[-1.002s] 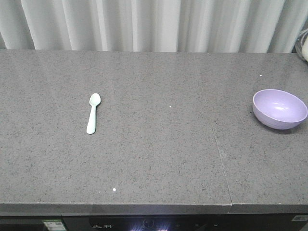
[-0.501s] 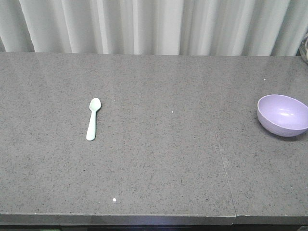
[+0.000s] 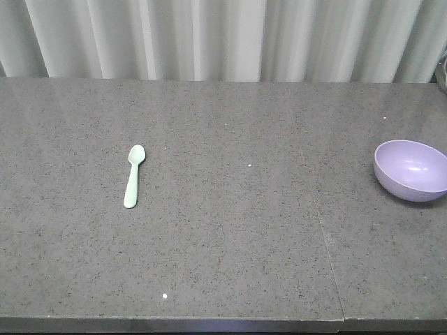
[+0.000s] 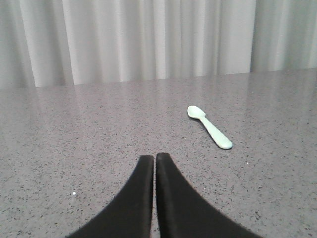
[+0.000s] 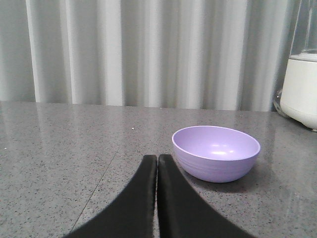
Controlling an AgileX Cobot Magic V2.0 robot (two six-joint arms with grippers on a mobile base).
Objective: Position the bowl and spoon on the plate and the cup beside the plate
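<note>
Grey speckled stone makes up the surface (image 3: 230, 230), and only two of the task's things lie on it. The spoon (image 3: 133, 176) rests flat on the left half, scoop pointing away toward the curtain (image 3: 223, 38) and handle toward the near edge. The bowl (image 3: 411, 169) stands upright, mouth up, far to the right, close to that end of the surface and well apart from the spoon. No plate and no cup show in any view, so nothing is arranged yet; I judge the task to be at its very start.

The left jaws are closed, tips pressed together and holding nothing, low over the surface with the spoon ahead and off to their right. The right jaws are likewise closed and empty, with the bowl near, ahead and slightly right. A bulky white appliance (image 5: 300, 89) stands beyond the bowl at the right edge of the right wrist view.

This layout suits a split of labour: each thing sits on the side of the arm nearest it, so neither arm should need to cross the other. The bowl's open rim faces up, which offers a wall to pinch; the spoon lies flat against stone and looks harder to get under. Both pairs of jaws would have to open before any grasp. Where the things should go cannot be told until the plate is found.
</note>
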